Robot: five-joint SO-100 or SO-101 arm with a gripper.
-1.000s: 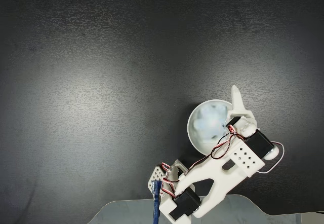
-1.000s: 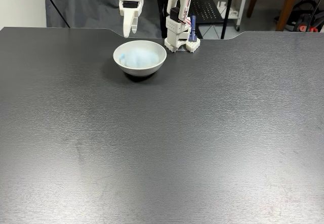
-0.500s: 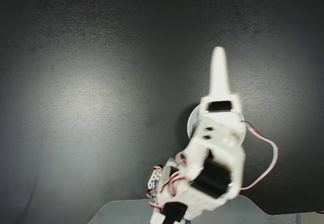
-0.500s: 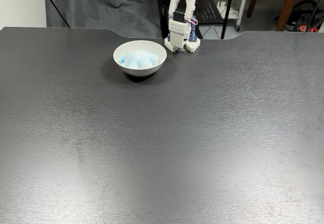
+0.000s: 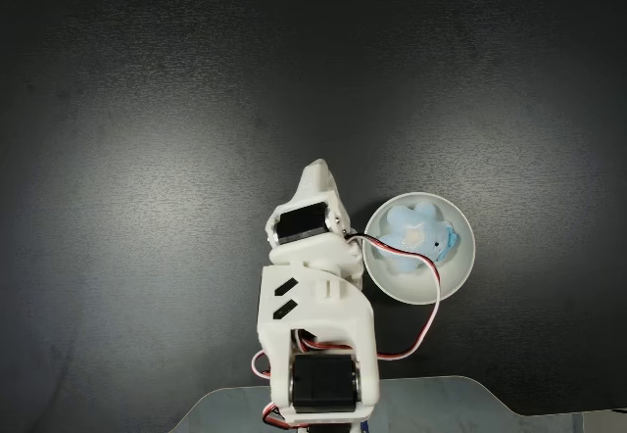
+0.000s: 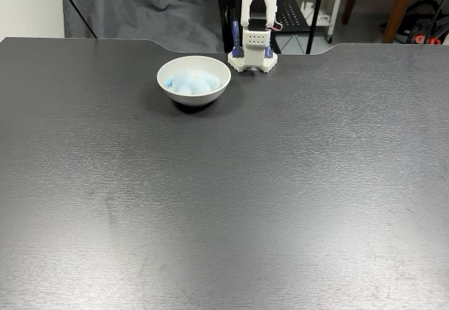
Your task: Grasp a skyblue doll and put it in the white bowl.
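Skyblue doll [image 5: 417, 237] [image 6: 190, 83] lying inside the white bowl [image 5: 458, 266] [image 6: 193, 95], well below the rim, turquoise bit toward the right side in a fixed view from above. Bowl standing on the dark table [image 5: 157, 120] [image 6: 280, 184], near the far edge in a fixed view from the front, just beside the arm base [image 6: 251, 54]. Gripper [image 5: 315, 172] folded back over the arm, apart from the bowl; fingers spread or pressed together, cannot tell.
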